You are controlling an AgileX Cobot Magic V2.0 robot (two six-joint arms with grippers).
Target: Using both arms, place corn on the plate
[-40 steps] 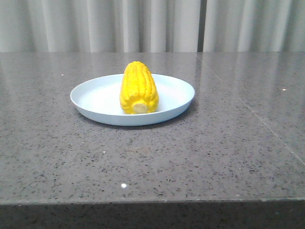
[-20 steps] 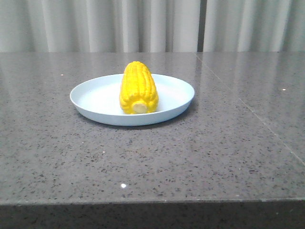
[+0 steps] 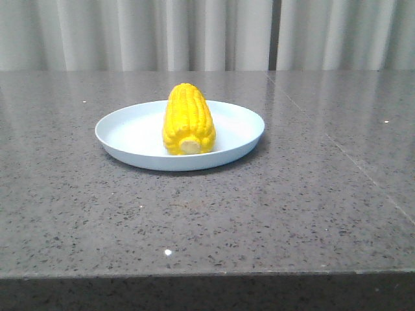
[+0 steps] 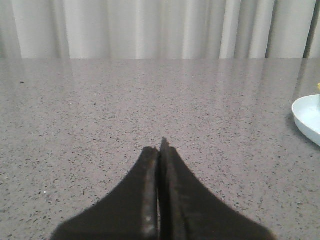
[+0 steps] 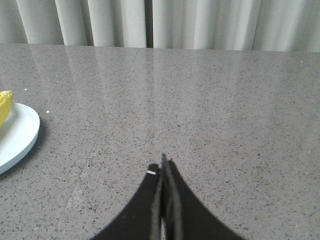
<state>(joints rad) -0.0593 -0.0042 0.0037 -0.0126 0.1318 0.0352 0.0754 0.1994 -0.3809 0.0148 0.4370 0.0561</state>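
The yellow corn [image 3: 188,118] lies on the pale blue plate [image 3: 123,136] near the middle of the table, its pale stub end facing the camera. Neither arm shows in the front view. In the left wrist view my left gripper [image 4: 160,148] is shut with nothing in it, high over bare table, and the plate's rim [image 4: 306,120] shows at the frame's edge. My right gripper [image 5: 163,164] is shut and empty too, also over bare table, with the plate [image 5: 20,137] and a sliver of corn [image 5: 5,105] off to one side.
The table [image 3: 292,194] is speckled grey stone with a seam [image 3: 337,152] running diagonally on the right. White curtains [image 3: 207,32] hang behind it. The table's front edge [image 3: 207,275] runs across the bottom of the front view.
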